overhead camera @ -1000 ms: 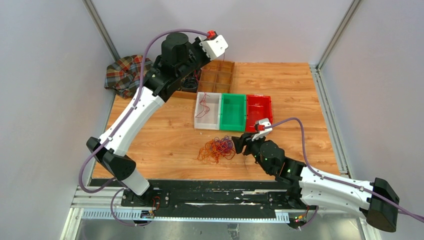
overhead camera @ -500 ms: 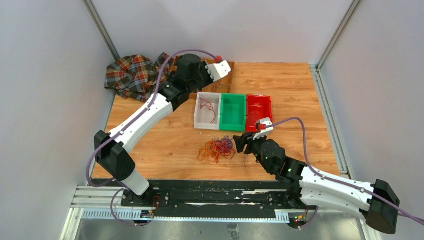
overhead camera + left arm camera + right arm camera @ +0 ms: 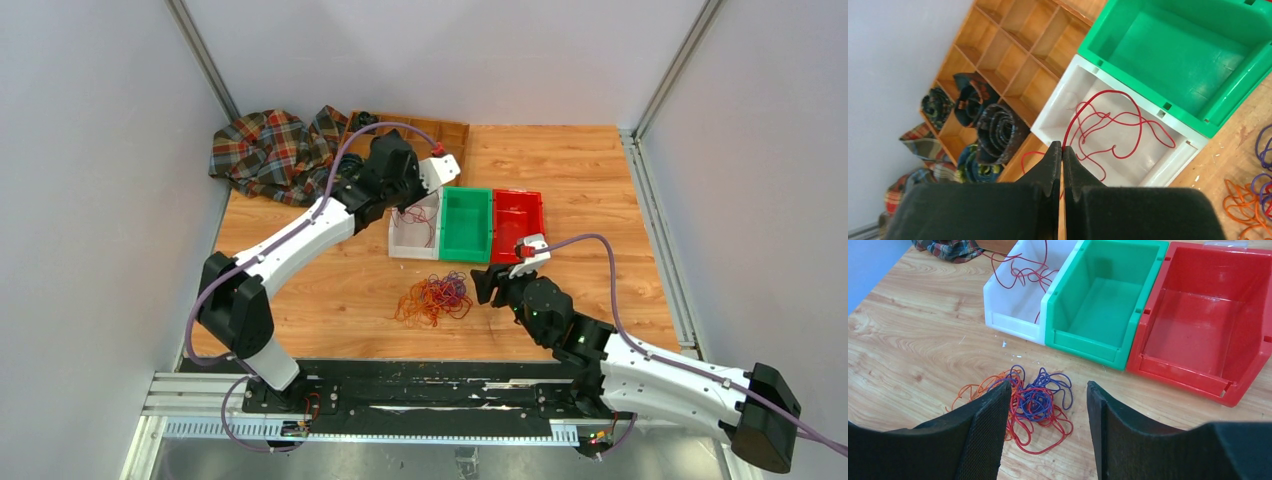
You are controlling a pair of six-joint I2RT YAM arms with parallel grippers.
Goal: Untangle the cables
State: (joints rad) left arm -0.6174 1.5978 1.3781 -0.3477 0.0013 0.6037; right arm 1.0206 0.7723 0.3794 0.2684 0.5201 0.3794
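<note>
A tangle of red, orange and purple-blue cables [image 3: 432,298] lies on the wooden table in front of the bins; it also shows in the right wrist view [image 3: 1023,405]. My left gripper [image 3: 1062,146] is shut on a red cable [image 3: 1108,120] whose loops lie in the white bin [image 3: 398,240]; one loop hangs over the bin's left side. My right gripper [image 3: 1048,390] is open and empty, just right of the tangle [image 3: 485,285], well above the table.
A green bin [image 3: 466,250] and a red bin [image 3: 538,215] stand right of the white one. A wooden compartment tray [image 3: 998,55] with dark coiled rolls sits behind. A plaid cloth [image 3: 270,150] lies at the back left.
My left arm has come almost straight down above the white bin, carrying the red cable down into it. The right arm has barely moved.
</note>
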